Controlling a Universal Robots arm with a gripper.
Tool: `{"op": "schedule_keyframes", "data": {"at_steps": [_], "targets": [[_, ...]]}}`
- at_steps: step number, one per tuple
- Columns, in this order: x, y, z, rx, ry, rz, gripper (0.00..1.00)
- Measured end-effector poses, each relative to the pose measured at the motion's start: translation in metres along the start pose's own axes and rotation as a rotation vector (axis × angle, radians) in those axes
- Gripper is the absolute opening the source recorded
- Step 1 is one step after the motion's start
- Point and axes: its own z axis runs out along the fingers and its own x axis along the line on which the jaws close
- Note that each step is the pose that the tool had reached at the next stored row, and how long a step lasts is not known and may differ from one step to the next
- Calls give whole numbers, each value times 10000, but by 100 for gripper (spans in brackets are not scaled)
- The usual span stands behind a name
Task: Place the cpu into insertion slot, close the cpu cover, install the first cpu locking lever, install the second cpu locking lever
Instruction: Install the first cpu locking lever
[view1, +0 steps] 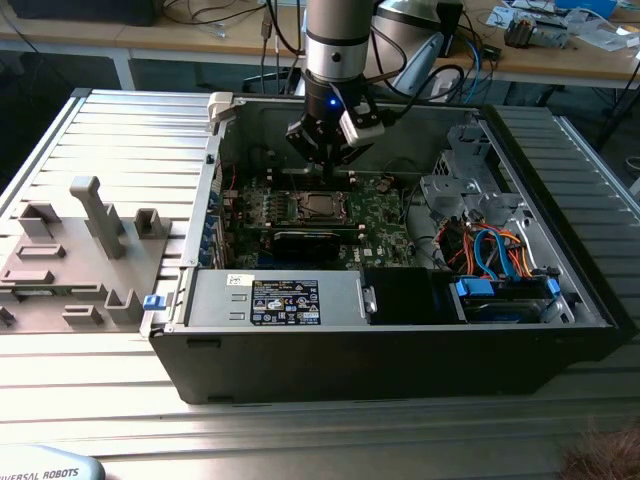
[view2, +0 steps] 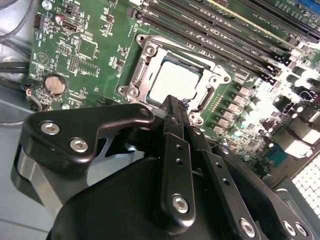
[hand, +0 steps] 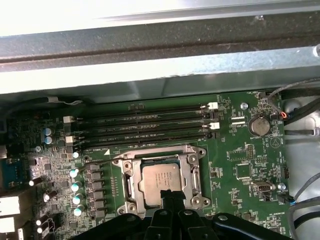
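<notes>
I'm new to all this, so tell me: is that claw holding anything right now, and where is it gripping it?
Nothing is held. The gripper has its fingers together just over the edge of the cover, with the chip already in its slot.

Exterior view overlooks; wrist views close.

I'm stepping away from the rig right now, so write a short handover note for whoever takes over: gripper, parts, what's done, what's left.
Gripper: fingers together, holding nothing, tips at the socket's edge inside the open computer case.
The cpu sits in its slot on the green board; that step is done.
The cpu cover lies flat around the chip, so it looks closed.
Locking levers: I cannot tell from these views whether either is latched; check both before moving on.
</notes>
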Motion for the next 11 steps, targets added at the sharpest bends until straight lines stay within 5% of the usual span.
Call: {"op": "schedule_keyframes", "data": {"at_steps": [11], "targets": [[0, 0, 0, -9, -4, -313, 11]]}}
